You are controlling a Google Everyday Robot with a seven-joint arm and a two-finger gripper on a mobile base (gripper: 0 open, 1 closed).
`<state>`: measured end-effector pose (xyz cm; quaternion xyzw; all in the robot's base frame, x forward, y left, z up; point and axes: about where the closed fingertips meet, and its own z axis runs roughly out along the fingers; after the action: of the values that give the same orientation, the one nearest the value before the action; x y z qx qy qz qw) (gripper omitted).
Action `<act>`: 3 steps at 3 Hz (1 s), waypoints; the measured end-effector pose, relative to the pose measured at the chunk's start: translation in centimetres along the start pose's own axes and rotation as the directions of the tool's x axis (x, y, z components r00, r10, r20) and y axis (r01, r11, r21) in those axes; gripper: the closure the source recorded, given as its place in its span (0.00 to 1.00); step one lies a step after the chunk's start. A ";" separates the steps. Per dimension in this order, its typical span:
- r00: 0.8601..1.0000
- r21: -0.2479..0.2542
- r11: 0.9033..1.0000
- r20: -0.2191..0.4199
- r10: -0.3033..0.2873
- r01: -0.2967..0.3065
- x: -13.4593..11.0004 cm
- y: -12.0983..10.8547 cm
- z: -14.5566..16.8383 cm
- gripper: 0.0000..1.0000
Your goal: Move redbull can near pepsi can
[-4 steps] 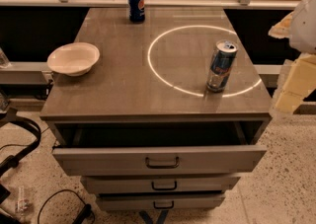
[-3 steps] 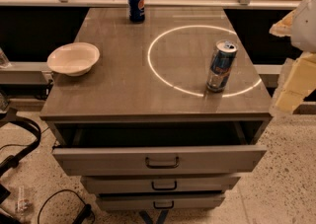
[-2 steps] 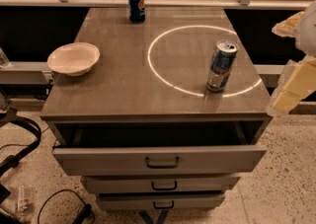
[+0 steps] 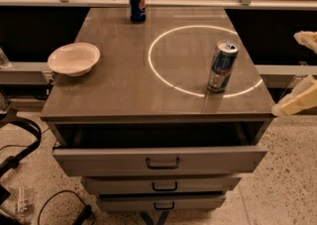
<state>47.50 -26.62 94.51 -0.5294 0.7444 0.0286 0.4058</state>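
Note:
The redbull can (image 4: pixel 222 66), slim, silver and blue, stands upright at the right side of the grey cabinet top (image 4: pixel 124 85), on the edge of a bright light ring. The pepsi can (image 4: pixel 136 4), dark blue with a round logo, stands upright at the far edge of the top. My gripper (image 4: pixel 303 70) is at the right edge of the view, to the right of the redbull can and off the side of the cabinet. Its two pale fingers (image 4: pixel 297 101) stand apart with nothing between them.
A white bowl (image 4: pixel 74 59) sits on the left side of the top. The top drawer (image 4: pixel 161 158) is pulled open below the front edge. Cables (image 4: pixel 20 144) lie on the floor at the left. A shelf with rails runs behind the cabinet.
My gripper has shifted slightly right and down at the edge of the view. The cans and bowl have not moved.

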 end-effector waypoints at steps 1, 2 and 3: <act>0.972 0.065 0.998 0.234 0.007 -0.023 0.0 -2.1 2.0 0.00; 0.884 0.013 0.995 0.460 0.078 -0.095 -1.7 -3.3 3.7 0.00; 0.809 -0.131 0.981 0.556 0.194 -0.145 -2.8 -2.6 4.9 0.00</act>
<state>52.72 -23.28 93.96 -0.4447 0.6331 0.2510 0.5817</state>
